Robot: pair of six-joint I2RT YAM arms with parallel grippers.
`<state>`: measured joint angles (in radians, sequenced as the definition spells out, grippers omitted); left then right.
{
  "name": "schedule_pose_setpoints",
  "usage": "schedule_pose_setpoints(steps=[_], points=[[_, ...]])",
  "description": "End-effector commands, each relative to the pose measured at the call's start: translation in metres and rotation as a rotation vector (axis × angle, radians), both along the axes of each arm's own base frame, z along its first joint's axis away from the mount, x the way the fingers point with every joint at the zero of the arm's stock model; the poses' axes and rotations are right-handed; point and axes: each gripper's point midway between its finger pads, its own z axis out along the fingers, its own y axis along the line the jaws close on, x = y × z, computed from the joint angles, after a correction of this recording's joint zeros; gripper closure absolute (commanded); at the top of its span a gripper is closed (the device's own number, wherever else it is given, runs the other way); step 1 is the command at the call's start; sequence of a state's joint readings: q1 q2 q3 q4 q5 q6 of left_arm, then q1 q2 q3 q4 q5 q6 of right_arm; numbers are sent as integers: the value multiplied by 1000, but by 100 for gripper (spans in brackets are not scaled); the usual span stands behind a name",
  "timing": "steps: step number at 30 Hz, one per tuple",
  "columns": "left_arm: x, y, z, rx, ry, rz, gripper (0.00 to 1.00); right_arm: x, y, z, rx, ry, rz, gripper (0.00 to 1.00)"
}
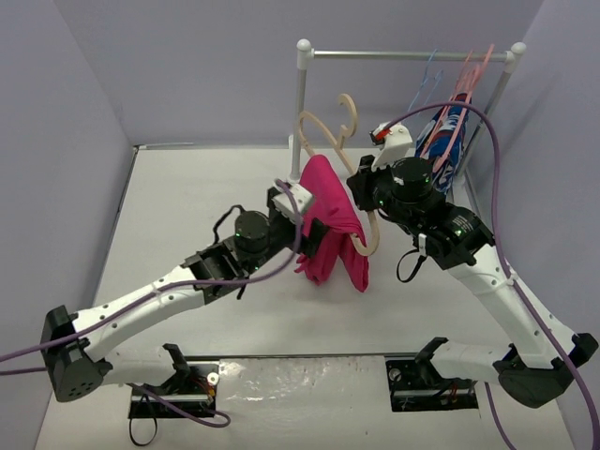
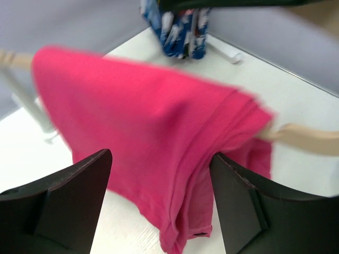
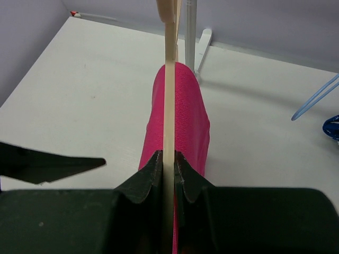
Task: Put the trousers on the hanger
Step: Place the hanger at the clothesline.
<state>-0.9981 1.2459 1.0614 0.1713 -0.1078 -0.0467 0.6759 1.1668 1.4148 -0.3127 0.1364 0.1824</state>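
Note:
The magenta-pink trousers (image 1: pixel 330 217) hang folded over the lower bar of the pale beige hanger (image 1: pixel 323 131), which is held tilted above the table. My right gripper (image 1: pixel 364 187) is shut on the hanger; in the right wrist view its jaws (image 3: pixel 168 159) pinch the thin beige edge of the hanger (image 3: pixel 169 79), with the trousers (image 3: pixel 188 116) draped just beyond. My left gripper (image 1: pixel 305 223) stands open beside the cloth. In the left wrist view its dark fingers (image 2: pixel 69 196) are wide apart before the trousers (image 2: pixel 159 121), apart from the cloth, and a hanger (image 2: pixel 307 138) arm pokes out at the right.
A white clothes rack (image 1: pixel 408 54) stands at the back right, carrying a blue patterned garment (image 1: pixel 441 141), a thin blue wire hanger (image 1: pixel 427 80) and salmon-pink hangers (image 1: pixel 472 75). Its left post (image 1: pixel 300 103) rises right behind the held hanger. Purple walls enclose the table.

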Motion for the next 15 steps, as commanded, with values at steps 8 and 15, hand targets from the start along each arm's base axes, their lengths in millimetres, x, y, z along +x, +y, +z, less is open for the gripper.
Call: schedule_pose_setpoints(steps=[8,15], points=[[30,167,43,-128,141,512,5,2,-25,105,84,-248,-96,100],[13,207,45,-107,121,590,3,17,-25,106,78,-258,-154,100]])
